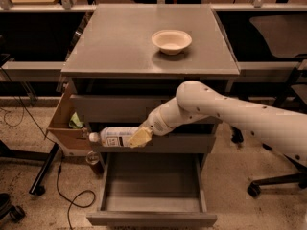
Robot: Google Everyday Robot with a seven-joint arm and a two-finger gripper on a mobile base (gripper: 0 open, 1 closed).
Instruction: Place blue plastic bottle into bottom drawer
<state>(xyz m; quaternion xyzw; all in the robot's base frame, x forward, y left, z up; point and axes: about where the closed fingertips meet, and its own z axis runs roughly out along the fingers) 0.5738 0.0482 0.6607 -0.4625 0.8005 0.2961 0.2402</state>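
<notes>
My gripper (139,137) is shut on the blue plastic bottle (113,136), which lies level with its cap pointing left. I hold it in front of the middle drawer's face, above the left part of the bottom drawer (151,218). The bottom drawer is pulled out, and its grey tray shows nothing inside. My white arm (225,114) reaches in from the right.
A white bowl (171,40) stands on the cabinet top (120,42). A cardboard box (64,126) sits against the cabinet's left side, with a dark bottle (94,161) on the floor below it. Office chair bases (276,181) stand at the right; a cable (67,195) lies on the left floor.
</notes>
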